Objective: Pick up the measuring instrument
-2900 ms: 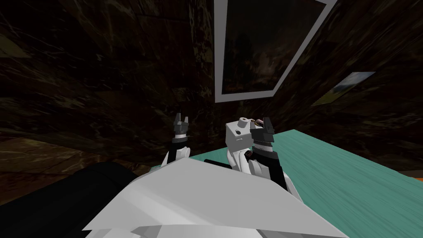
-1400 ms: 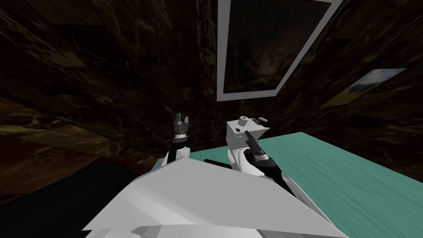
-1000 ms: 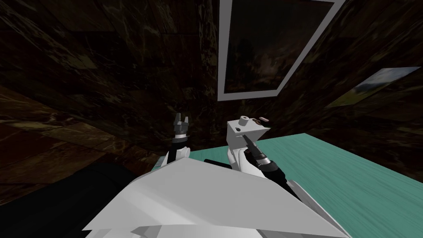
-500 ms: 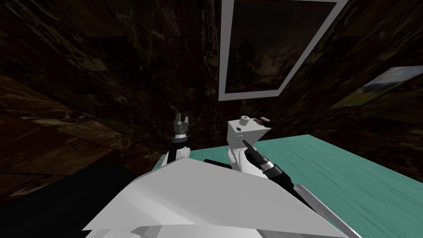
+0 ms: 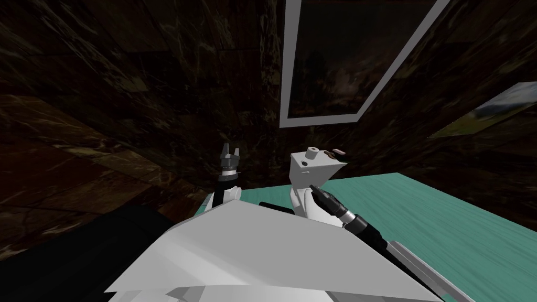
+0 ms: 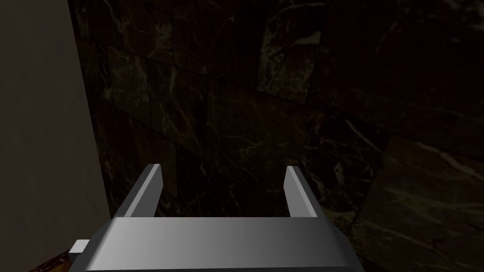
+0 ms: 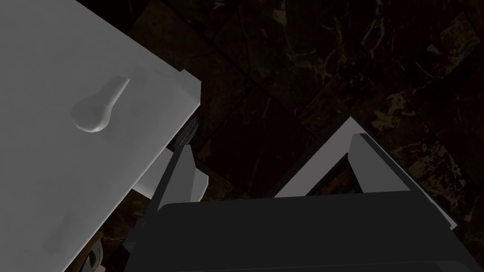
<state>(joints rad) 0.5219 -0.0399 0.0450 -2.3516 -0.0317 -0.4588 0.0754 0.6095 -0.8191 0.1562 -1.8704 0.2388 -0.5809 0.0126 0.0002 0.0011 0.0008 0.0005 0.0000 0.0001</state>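
A small white toilet cistern stands at the teal surface's far edge. On its top sit a short white cylinder [image 5: 312, 152] and a small brown and dark object [image 5: 333, 152]; I cannot tell which is the measuring instrument. My right gripper [image 5: 313, 187] is open, low against the cistern's front and below those things. In the right wrist view the right gripper [image 7: 279, 163] points past the cistern's corner [image 7: 94, 56], whose face carries a white spoon-shaped lump [image 7: 97, 111]. My left gripper [image 5: 229, 152] is raised to the cistern's left, open and empty [image 6: 222, 189].
The teal surface [image 5: 446, 220] stretches away to the right of the cistern. A grey-framed dark picture [image 5: 288, 78] hangs on the dark marbled wall behind, and a smaller picture [image 5: 493, 107] hangs further right. A black area [image 5: 63, 262] lies at the lower left.
My right gripper has dropped from beside the things on the cistern's top to its lower front, and the arm has drawn back. My head view has shifted slightly. The left arm has not moved.
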